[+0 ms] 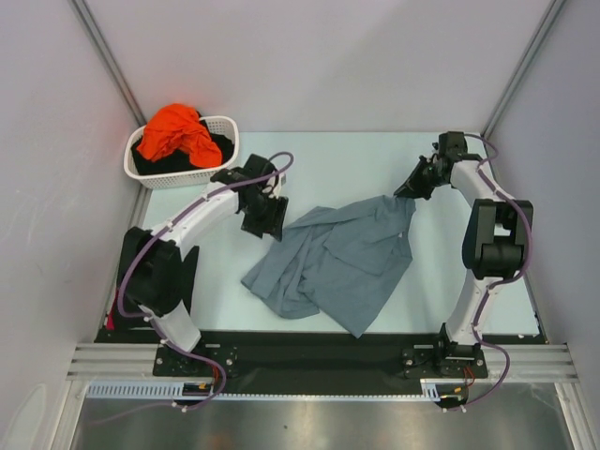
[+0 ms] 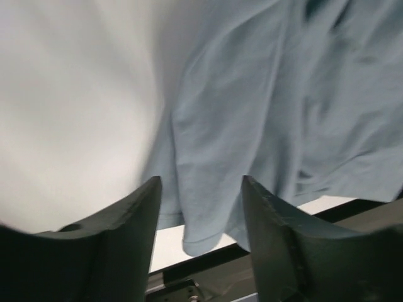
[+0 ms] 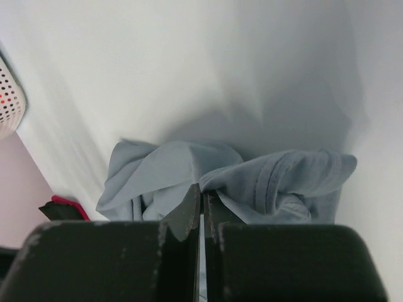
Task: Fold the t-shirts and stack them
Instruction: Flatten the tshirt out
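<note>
Position note: grey-blue t-shirt (image 1: 342,258) lies crumpled on the tabletop (image 1: 328,155), well apart from the basket (image 1: 183,180), on its right-arm side and nearer the arm bases. An orange t-shirt (image 1: 176,133) and a black t-shirt (image 1: 222,145) sit heaped inside the basket, untouched. The right pincer (image 1: 410,190), across the grey-blue t-shirt from the basket, is clenched on one bunched corner of it; the wrist view shows cloth nipped between closed tips and that corner drawn up off the surface. The left pincer (image 1: 265,214) hangs between the basket and the shirt, jaws apart, nothing pinched; its own view shows a loose edge of the cloth just beyond the fingers. Judged step: spreading this shirt flat, no fold made yet. To do it well, the left pincer should take the edge closest to the basket, one layer only, not a wad of folds, low to the tabletop. Then both arms should draw apart evenly until the wrinkles pull out, and set the cloth down flat. Risk: the right-hand grip is on gathered fabric, so a hard pull may twist the shirt rather than open it.
</note>
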Robot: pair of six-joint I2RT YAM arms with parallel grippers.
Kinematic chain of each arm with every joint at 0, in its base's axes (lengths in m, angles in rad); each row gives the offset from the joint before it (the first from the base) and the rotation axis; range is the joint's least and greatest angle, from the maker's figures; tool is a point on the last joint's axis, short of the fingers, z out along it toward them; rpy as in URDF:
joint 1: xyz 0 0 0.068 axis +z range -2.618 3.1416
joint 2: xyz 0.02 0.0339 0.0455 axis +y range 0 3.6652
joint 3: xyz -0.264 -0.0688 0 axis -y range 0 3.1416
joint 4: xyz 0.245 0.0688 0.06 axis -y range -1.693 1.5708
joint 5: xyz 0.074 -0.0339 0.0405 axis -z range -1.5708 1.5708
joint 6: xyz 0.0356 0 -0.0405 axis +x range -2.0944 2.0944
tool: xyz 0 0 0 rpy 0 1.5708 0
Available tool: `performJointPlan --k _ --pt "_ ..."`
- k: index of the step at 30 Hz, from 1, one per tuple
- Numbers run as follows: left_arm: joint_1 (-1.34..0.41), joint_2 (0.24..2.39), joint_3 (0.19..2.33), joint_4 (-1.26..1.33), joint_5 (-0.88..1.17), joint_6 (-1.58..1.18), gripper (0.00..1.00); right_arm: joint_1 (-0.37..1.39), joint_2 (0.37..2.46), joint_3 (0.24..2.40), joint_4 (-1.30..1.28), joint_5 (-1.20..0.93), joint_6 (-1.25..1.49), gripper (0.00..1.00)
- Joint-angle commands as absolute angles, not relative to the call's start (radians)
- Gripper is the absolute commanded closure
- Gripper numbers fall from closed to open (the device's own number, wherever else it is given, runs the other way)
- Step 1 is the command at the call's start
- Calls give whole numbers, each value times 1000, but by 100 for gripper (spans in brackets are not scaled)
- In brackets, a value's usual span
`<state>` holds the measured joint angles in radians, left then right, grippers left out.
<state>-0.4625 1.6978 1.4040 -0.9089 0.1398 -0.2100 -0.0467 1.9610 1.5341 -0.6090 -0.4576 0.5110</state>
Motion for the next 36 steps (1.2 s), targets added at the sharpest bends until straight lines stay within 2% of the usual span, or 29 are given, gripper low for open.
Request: performJointPlan --k 1,4,7,11,13,15,19,21,22,25,30,31,36 --pt "-462 1715 1338 -867 117 -196 44 -49 1887 1510 -600 -503 456 100" --pt "-462 1663 1238 -812 171 -238 46 -55 1824 1428 -562 -531 459 100" --pt "-465 1609 1138 -772 221 -293 42 -55 1789 1391 -554 -555 460 100" --pt "-466 1522 1023 -710 264 -337 31 -54 1740 1326 -532 -577 471 100" --pt "-466 1505 962 -696 279 -359 30 -48 1714 1315 -531 -589 479 100" --pt "-465 1496 899 -661 301 -377 35 -41 1695 1309 -531 -592 480 100" --pt "-465 1427 822 -566 351 -411 56 -14 1640 1316 -548 -591 485 100" --pt "-465 1413 834 -589 322 -414 82 -6 1617 1321 -560 -589 494 100" --pt "-465 1381 850 -635 292 -413 100 -3 1586 1327 -564 -589 500 100" --pt "-468 1275 923 -733 135 -417 100 34 1520 1344 -590 -568 518 100" --pt "-468 1008 1113 -876 -110 -434 100 41 1217 1361 -597 -355 571 100" --pt "-468 977 1141 -918 -135 -434 100 44 1194 1438 -623 -286 557 100" --pt "-466 802 1360 -1043 -255 -436 100 52 1080 1586 -753 -207 509 100"
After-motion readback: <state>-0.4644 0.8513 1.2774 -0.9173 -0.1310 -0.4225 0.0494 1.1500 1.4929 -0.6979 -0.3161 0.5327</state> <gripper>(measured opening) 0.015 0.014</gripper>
